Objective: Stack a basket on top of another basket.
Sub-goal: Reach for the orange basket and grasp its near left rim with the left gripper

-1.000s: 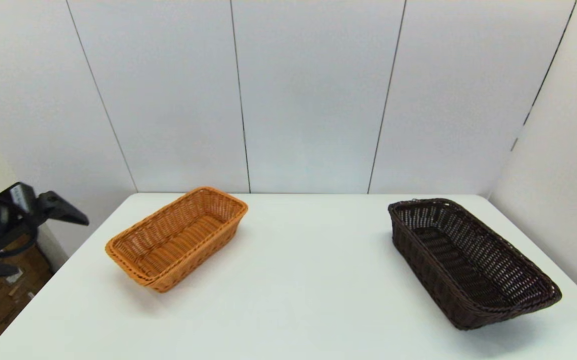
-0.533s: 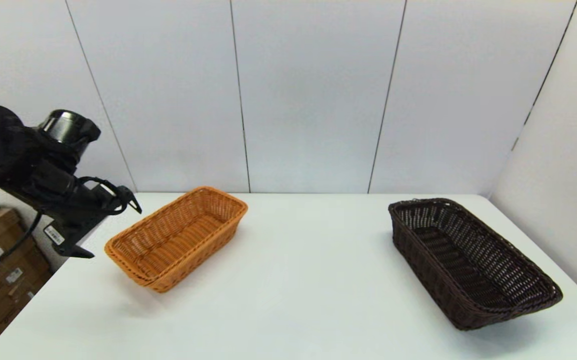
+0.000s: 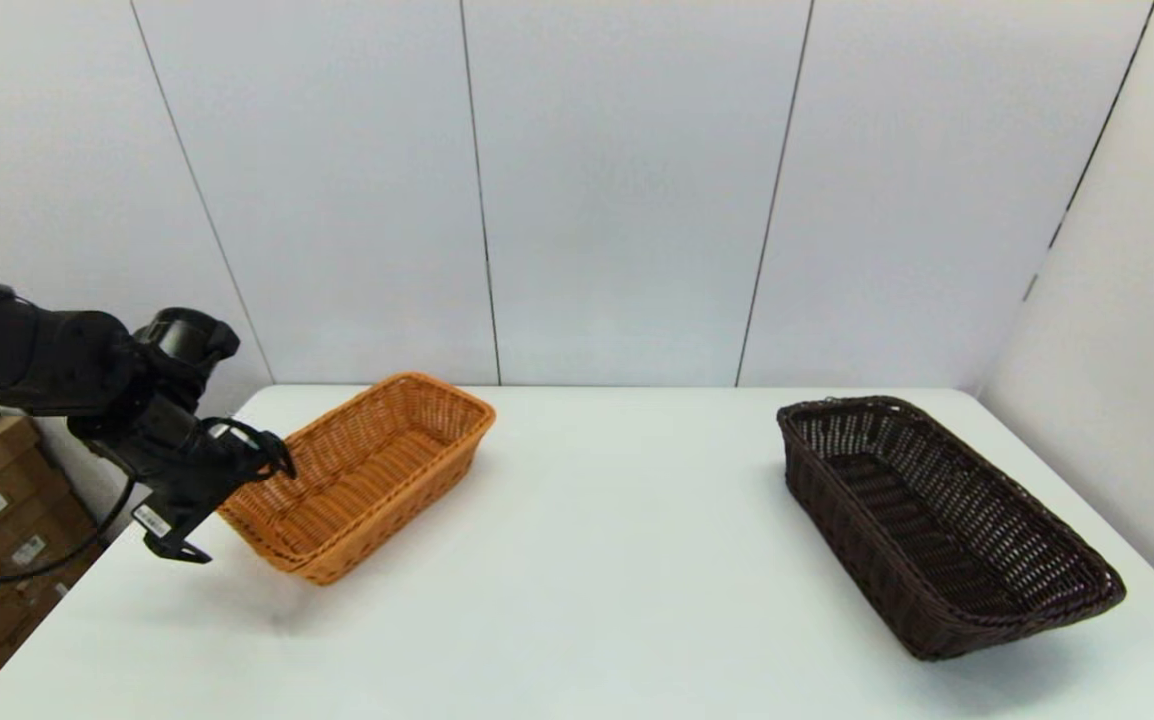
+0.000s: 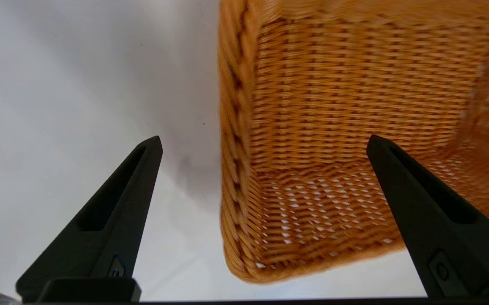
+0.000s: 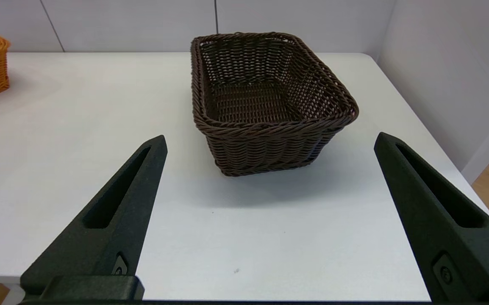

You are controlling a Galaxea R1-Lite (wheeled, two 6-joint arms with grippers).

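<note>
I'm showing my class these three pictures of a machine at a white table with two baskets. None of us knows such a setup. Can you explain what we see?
It is a two-armed robot. One picture looks down from its head; the other two come from cameras on its wrists, behind each arm's black fingers. On the white table lie an orange basket and a dark brown basket, apart, both empty. The left gripper, open, hovers at the orange basket's near end. The right gripper, also open, faces the dark basket from a distance. Nothing is held.
</note>
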